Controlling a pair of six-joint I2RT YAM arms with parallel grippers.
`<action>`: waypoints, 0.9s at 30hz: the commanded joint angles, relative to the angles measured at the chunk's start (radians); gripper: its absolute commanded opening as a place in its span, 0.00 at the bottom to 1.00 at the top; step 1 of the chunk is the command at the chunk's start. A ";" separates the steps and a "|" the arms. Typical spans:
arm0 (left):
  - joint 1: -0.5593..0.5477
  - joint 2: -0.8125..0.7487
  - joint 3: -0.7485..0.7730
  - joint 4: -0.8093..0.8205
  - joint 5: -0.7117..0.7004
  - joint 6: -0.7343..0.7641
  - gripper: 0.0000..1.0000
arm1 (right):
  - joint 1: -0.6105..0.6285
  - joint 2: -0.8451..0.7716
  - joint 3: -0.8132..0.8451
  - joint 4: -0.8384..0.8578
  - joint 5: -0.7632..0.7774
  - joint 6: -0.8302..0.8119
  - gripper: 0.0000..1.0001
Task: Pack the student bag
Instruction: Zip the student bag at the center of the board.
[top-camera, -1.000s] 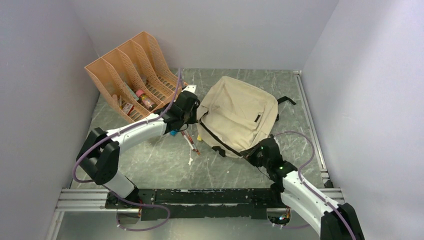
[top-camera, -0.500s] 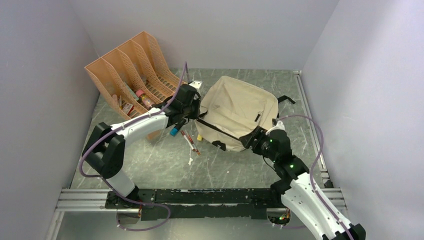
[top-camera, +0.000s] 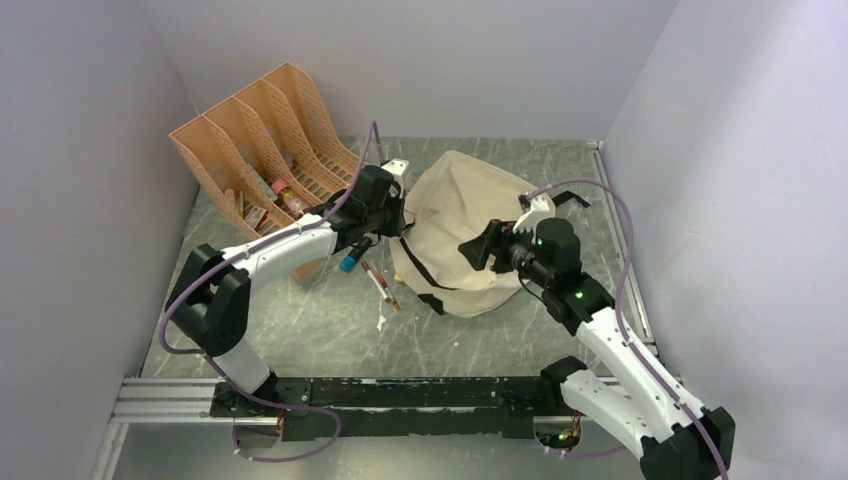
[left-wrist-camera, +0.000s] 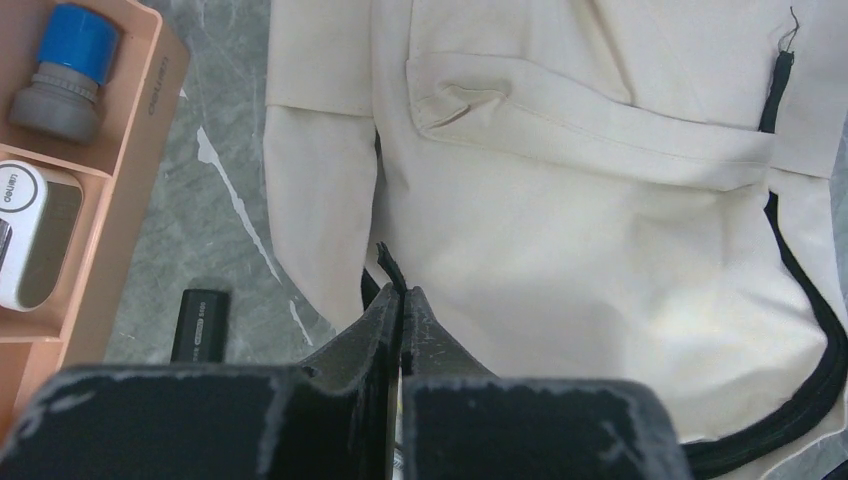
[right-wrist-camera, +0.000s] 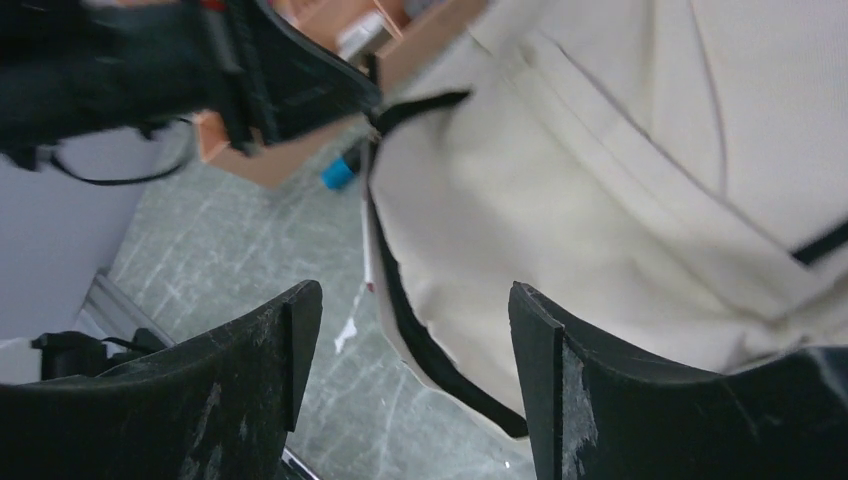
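Note:
The student bag (top-camera: 470, 215), cream fabric with black zipper lines, lies bunched in the middle of the table. At the bag's left edge my left gripper (top-camera: 392, 228) is shut on a thin black tab (left-wrist-camera: 388, 268) of the bag; in the left wrist view the closed gripper (left-wrist-camera: 402, 300) has that tab poking out from between its fingers. My right gripper (top-camera: 474, 247) hovers open over the bag's near side. In the right wrist view this gripper (right-wrist-camera: 410, 300) holds nothing, and the bag (right-wrist-camera: 620, 200) with its black zipper line (right-wrist-camera: 420, 345) lies below.
An orange file organizer (top-camera: 255, 140) stands at the back left with a small bottle (top-camera: 291, 197) inside. A blue-capped marker (top-camera: 348, 263), a red pen (top-camera: 381, 283) and a white scrap (top-camera: 381, 322) lie left of the bag. A black stick (left-wrist-camera: 200, 325) lies beside the organizer (left-wrist-camera: 140, 150).
My right gripper let go of the bag's near right corner, opened, and rose up and left over the bag. The left gripper lifted slightly with the tab, bunching the bag.

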 joint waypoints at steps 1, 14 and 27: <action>0.007 0.004 0.029 0.022 0.031 -0.001 0.05 | 0.032 -0.038 0.059 0.079 -0.026 -0.063 0.72; 0.019 0.012 0.032 0.016 0.032 -0.039 0.05 | 0.348 0.251 -0.042 0.532 0.184 -0.298 0.62; 0.033 0.015 0.032 0.021 0.076 -0.040 0.05 | 0.452 0.585 -0.034 0.831 0.402 -0.580 0.59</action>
